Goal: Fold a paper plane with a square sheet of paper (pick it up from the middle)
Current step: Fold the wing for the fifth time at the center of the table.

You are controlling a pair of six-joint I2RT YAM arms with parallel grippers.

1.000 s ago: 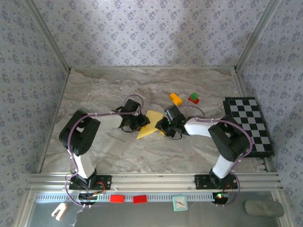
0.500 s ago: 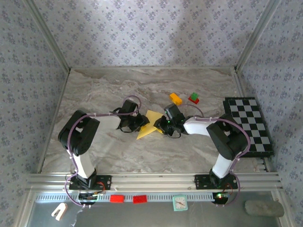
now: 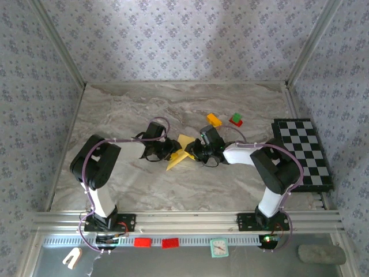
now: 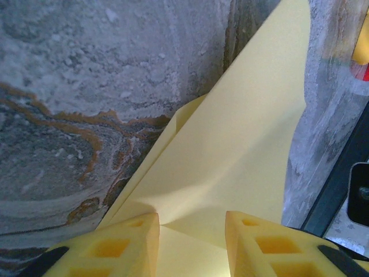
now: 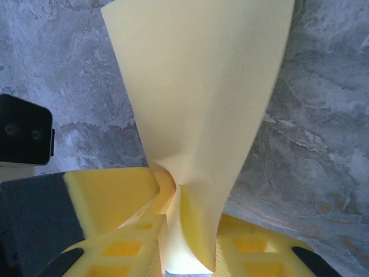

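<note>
The right wrist has drawn in toward the left one, and the thin, plain yellow paper sheet (image 3: 177,160), which lay as a broad flat diamond a second ago, now looks narrower and partly reared up between them. It sits near the middle of the grey, marble-veined table top (image 3: 127,109), with the left gripper (image 3: 170,150) at its left side and the right gripper (image 3: 194,154) at its right.

From overhead the paper is little more than a matt yellow sliver with a pointed near tip. The left wrist camera shows its form better: a smooth, uncreased flap running away to a far corner, with a second layer peeking out along its left edge as a sharp straight fold. The blocky yellow latticed fingers (image 4: 121,248) stand apart, and the sheet runs into the gap between them without being clamped.

The right wrist camera shows the sheet curled into a funnel, wide at the far end and narrowing to a crumpled neck that lies between the yellow honeycomb pads (image 5: 130,251).

The overhead view takes in the small orange-yellow block (image 3: 214,120), the red-and-green block (image 3: 236,120) and the flat black-and-white checkered board (image 3: 302,153), all lying well apart from the paper
</note>
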